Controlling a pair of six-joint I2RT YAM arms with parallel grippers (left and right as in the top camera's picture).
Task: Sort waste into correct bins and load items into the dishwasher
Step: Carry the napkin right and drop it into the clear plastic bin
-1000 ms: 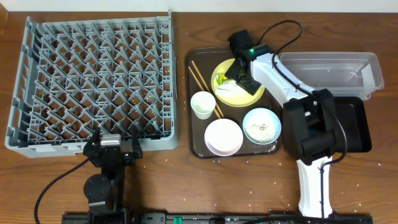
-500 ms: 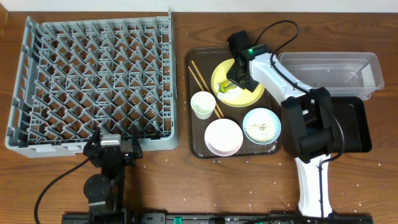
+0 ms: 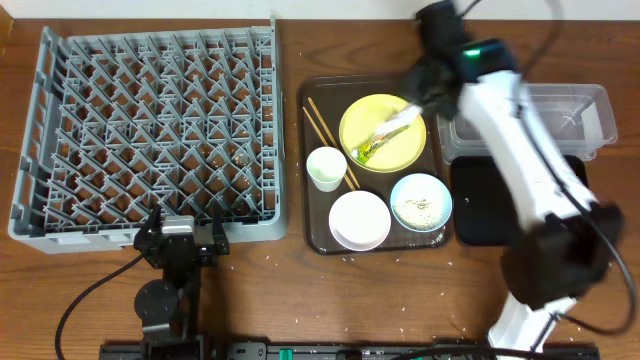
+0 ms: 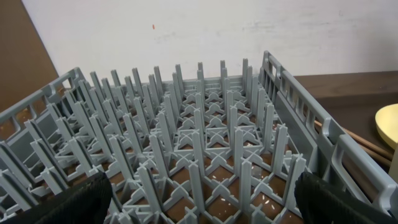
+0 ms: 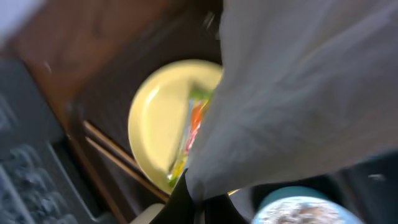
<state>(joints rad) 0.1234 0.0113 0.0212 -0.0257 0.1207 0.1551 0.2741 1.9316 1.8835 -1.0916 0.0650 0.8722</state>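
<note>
Right gripper (image 3: 420, 92) blurred above the yellow plate (image 3: 362, 115), clamped on the crumpled white paper napkin (image 5: 298, 93). The napkin leaves its fingertips in sight and fills the upper right of the wrist view. Green-and-orange snack wrapper (image 5: 190, 130) lies on the plate, which sits in the dark brown tray (image 3: 318, 235). Left gripper (image 4: 202, 190) has its jaws wide apart, raised at the near edge of the grey dish rack (image 4: 205, 124).

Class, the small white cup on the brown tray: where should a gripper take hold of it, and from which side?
From above: pinch the wall of the cup at the rim facing the dish rack, one finger inside. It stands upright, mouth open, and the chopsticks lie close along its other side.
</note>
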